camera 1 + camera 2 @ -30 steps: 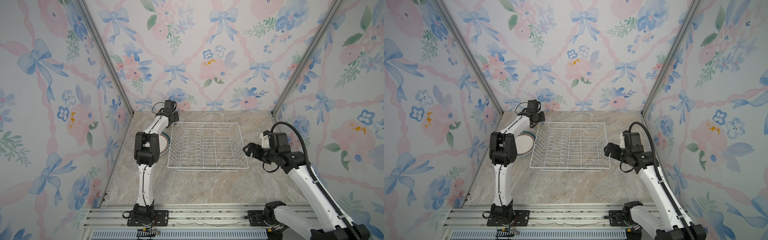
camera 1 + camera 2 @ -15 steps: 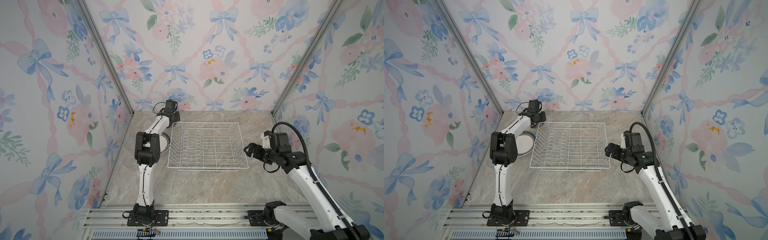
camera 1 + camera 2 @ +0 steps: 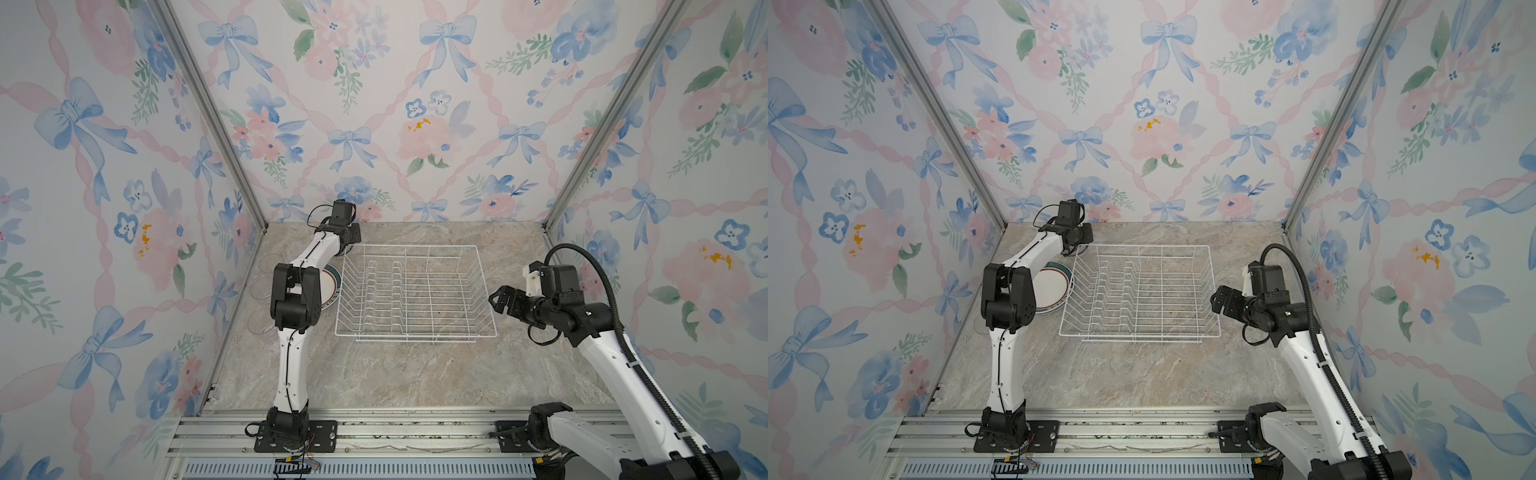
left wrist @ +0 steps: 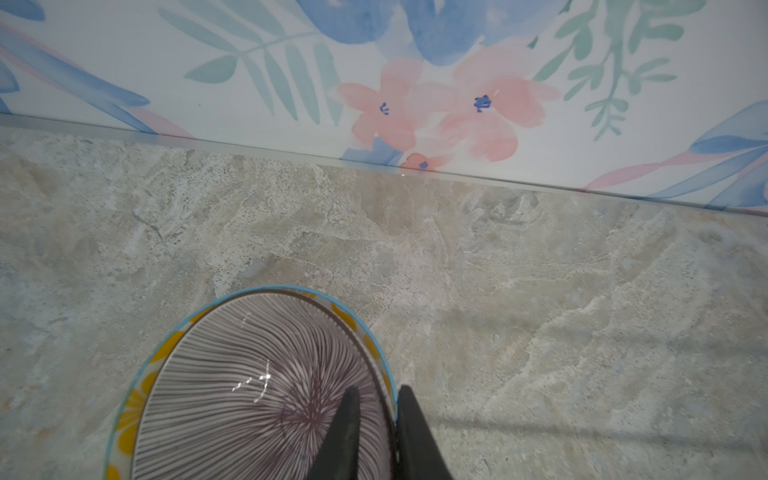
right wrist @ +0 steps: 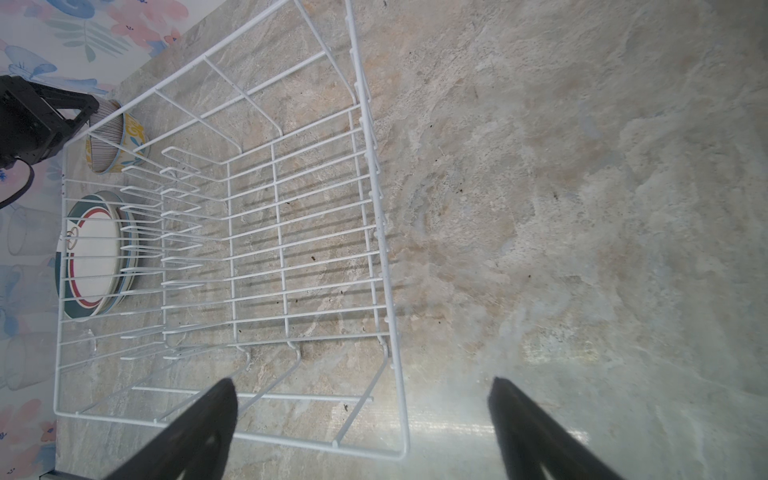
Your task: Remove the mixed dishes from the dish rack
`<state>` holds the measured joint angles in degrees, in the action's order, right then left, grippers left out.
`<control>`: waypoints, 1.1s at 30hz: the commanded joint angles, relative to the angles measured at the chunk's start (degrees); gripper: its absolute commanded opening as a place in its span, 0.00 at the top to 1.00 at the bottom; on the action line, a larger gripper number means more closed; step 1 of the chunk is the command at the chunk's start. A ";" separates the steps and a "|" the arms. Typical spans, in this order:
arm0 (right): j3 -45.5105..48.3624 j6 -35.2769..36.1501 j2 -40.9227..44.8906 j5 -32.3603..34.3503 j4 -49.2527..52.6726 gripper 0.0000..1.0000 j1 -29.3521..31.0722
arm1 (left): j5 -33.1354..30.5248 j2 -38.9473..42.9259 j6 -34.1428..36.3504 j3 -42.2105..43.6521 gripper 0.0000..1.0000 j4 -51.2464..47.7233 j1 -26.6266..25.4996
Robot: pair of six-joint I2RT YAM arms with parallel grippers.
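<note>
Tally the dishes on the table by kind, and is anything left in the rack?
Bowls: 2, striped bowl nested in yellow-blue bowl
Glass cups: 3
Plates: at least 2, one stack
Dish rack: 0 inside
Total: at least 7

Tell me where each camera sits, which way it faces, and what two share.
Top views: high above the table front, facing down toward the back wall; left arm, right arm, dish rack between.
Left wrist: on the left arm, facing down past the left claw at the striped bowl nested in the yellow-blue bowl.
Right wrist: on the right arm, facing across the dish rack past the open right claw toward stacked plates.
Shared: both wrist views show the two bowls.
</note>
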<state>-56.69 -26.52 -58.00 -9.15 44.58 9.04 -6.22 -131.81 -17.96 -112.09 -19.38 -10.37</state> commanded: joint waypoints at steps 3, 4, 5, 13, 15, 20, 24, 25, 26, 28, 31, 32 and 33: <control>-1.97 0.77 0.25 0.27 1.65 0.03 -0.56 | 1.63 -0.95 -0.20 1.16 0.63 -0.78 -0.14; -1.97 0.77 0.17 0.27 1.65 0.03 -0.52 | 2.25 -0.84 -0.39 1.30 0.55 -0.84 -0.18; -2.02 0.77 0.21 0.25 1.65 0.03 -0.52 | 2.73 -0.71 -0.71 1.43 0.46 -0.81 -0.17; -1.88 1.01 0.25 0.01 1.52 0.03 -0.60 | 2.71 0.12 -1.47 1.40 0.17 -0.75 -0.17; -1.84 1.33 0.21 0.28 1.20 0.03 -0.60 | 2.07 0.65 -1.34 1.19 0.04 -0.76 -0.05; -1.49 2.79 -0.18 -0.21 -1.24 0.03 -0.77 | 0.44 2.43 -0.85 0.74 0.02 -0.75 0.37; -0.60 3.40 1.54 0.99 -6.12 0.03 -0.91 | -2.78 5.02 -0.50 1.50 0.02 -0.67 0.88; -0.06 3.41 2.25 1.80 -7.71 0.03 -1.07 | -3.49 5.81 -0.50 2.01 0.02 -0.67 1.04; 0.63 3.66 3.20 2.70 -9.98 0.03 -1.20 | -4.39 6.89 -0.73 2.77 0.02 -0.66 1.18; 2.23 5.03 4.48 5.54 -14.21 0.04 -1.30 | -6.01 9.20 -1.26 4.63 0.02 -0.49 1.49; 6.08 6.13 6.17 13.47 -22.01 0.03 -1.47 | -7.73 13.59 -1.21 9.37 0.02 1.10 1.85; 7.55 5.89 6.67 16.38 -24.78 0.03 -1.53 | -8.35 15.60 -0.88 11.96 0.02 2.80 1.88; 8.98 5.74 7.42 18.66 -27.53 0.03 -1.48 | -8.82 18.16 -0.69 15.15 0.02 5.17 1.76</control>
<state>-51.16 -22.13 -51.72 0.01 27.27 8.16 -11.81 -119.57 -19.27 -101.75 -18.00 -8.82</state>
